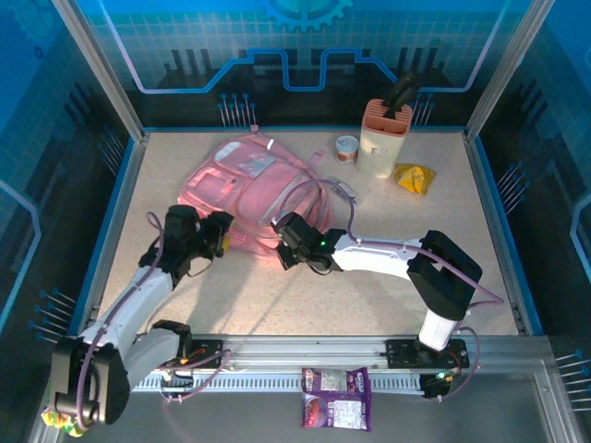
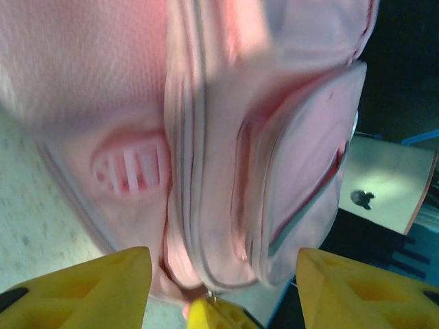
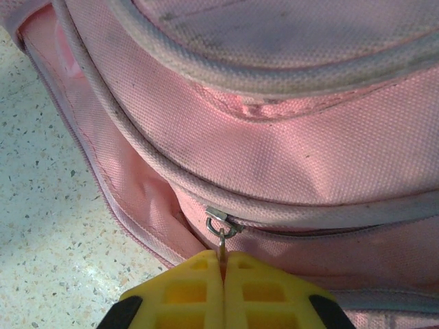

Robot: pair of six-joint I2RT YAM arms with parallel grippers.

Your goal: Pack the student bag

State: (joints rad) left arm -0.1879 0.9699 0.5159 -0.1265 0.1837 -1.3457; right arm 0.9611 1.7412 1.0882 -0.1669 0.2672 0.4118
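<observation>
Right gripper (image 3: 223,255) on student bag (image 3: 309,157) zipper (image 3: 221,226)

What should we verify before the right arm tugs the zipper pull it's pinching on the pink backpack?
1. Grip: right gripper shut on zipper pull: ok.
2. Brace: left gripper clamping the student bag: not ok, jaws open, nothing clamped.
3. Bag lying on the table: ok.
4. Zip track free of caught fabric: cannot tell.
5. Pull path: yellow packet and tin lie apart from the bag: ok.
</observation>
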